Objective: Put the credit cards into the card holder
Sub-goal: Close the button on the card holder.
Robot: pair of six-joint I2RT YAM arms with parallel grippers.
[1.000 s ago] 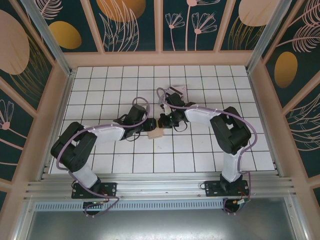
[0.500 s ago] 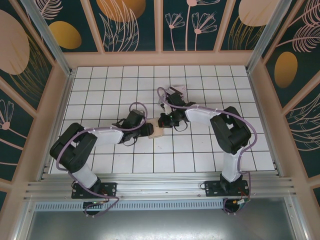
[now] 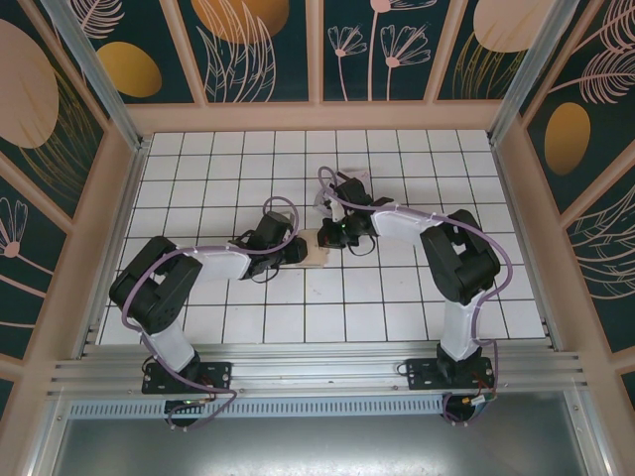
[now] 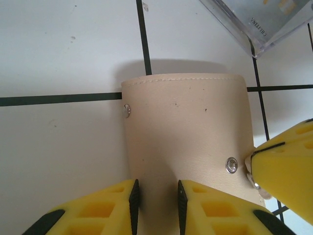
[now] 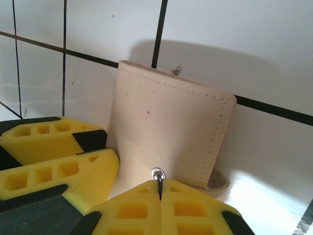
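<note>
The tan card holder [image 3: 315, 250] lies mid-table between my two grippers. In the left wrist view the card holder [image 4: 186, 127] bulges upward, showing two metal snaps. My left gripper [image 3: 297, 251] [image 4: 155, 188] stands over its near edge, jaws a narrow gap apart, with the tan face showing between the pads. My right gripper [image 3: 331, 236] [image 5: 160, 182] is shut on the card holder [image 5: 166, 127] at the edge by a snap. Pale credit cards [image 3: 349, 180] lie behind the right arm, and a glossy corner of the credit cards [image 4: 266, 19] shows in the left wrist view.
White tiled floor with black grid lines, fenced by wooden walls [image 3: 317, 117] at the back and sides. A right finger [image 4: 288, 171] sits at the holder's right corner. Left fingers [image 5: 54, 147] press close to the holder's left edge.
Both grippers and the card holder have stayed about where they were. The left jaws have narrowed. The right gripper stayed shut.
</note>
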